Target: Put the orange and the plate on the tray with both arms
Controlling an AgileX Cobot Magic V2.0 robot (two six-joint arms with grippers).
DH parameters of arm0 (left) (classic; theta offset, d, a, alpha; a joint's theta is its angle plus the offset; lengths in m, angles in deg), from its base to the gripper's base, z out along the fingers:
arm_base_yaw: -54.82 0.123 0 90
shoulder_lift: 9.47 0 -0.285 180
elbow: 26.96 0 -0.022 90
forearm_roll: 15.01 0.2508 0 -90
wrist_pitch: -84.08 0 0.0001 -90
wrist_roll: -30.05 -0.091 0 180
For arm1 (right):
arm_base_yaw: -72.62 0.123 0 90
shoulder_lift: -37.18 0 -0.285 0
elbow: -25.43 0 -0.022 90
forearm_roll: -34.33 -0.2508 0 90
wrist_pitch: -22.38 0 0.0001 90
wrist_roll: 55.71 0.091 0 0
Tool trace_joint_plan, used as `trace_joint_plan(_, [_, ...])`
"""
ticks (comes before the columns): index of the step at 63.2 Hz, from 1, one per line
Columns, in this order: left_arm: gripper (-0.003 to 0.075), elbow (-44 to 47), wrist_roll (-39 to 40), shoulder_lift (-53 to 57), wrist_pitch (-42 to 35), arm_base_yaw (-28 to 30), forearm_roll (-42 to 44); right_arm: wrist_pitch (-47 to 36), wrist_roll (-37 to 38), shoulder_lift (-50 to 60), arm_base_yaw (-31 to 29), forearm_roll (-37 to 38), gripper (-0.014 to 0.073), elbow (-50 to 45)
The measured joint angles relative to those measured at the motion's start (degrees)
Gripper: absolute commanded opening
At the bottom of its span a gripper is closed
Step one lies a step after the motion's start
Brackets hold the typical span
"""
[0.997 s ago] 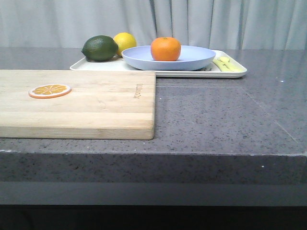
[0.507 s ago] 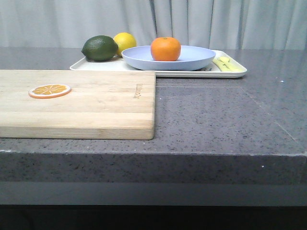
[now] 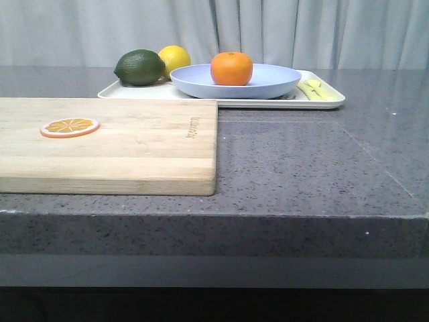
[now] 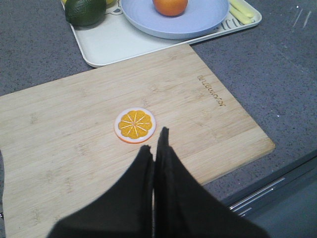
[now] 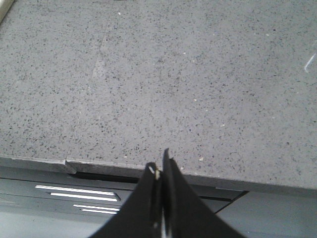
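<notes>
Orange [image 3: 231, 68] in plate [image 3: 268, 86] on tray [image 3: 322, 102] beside lemon [image 3: 175, 58] and lime [image 3: 139, 67]; both end effectors [image 4: 154, 140] [image 5: 158, 160] closed, empty.

One orange [image 3: 231, 68], one plate [image 3: 236, 81], one tray [image 3: 328, 102]

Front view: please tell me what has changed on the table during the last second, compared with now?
Nothing has visibly changed. The orange sits in the plate on the tray as before, and the orange slice lies in the same place on the cutting board. No arm shows in the front view at either time.
</notes>
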Motion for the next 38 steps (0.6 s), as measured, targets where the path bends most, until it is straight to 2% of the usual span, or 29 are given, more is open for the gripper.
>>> trace_joint_plan(17, [-0.002,2.36,0.0,2.69,-1.49,-0.08,-0.12,0.0,0.0,0.0,0.0,-0.04,-0.0067,0.0])
trace_joint_plan(26, [-0.002,8.42,0.0,7.31,-4.87,2.57,-0.22,0.0,0.0,0.0,0.0,-0.04,-0.0067,0.0])
trace_joint_plan(38, [-0.002,17.71,0.0,15.68,-5.49,7.49,-0.22,0.0,0.0,0.0,0.0,-0.13,-0.0067,0.0])
